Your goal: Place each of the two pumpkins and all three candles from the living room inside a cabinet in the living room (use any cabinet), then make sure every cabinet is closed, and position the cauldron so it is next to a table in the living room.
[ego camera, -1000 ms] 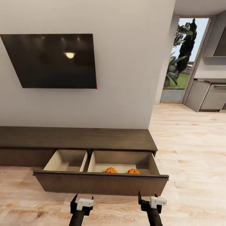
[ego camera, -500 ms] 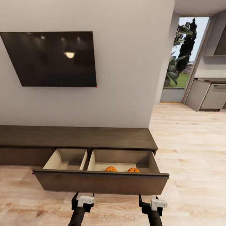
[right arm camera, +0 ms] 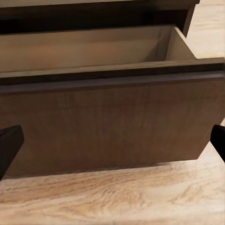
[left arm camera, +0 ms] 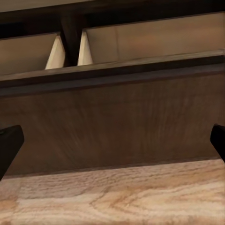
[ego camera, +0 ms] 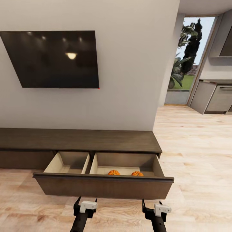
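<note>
Pumpkins [ego camera: 113, 172] in open cabinet [ego camera: 103, 188] drawer; grippers apparently apart.

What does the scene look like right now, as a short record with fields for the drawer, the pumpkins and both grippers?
cabinet: long, low, dark wood, against the wall under a TV
drawer: pulled open, two pale compartments
pumpkins: two, side by side in the right compartment
left compartment: nothing visible in the part that shows
left gripper: open, empty, in front of the drawer front
right gripper: open, empty, in front of the drawer front
</note>
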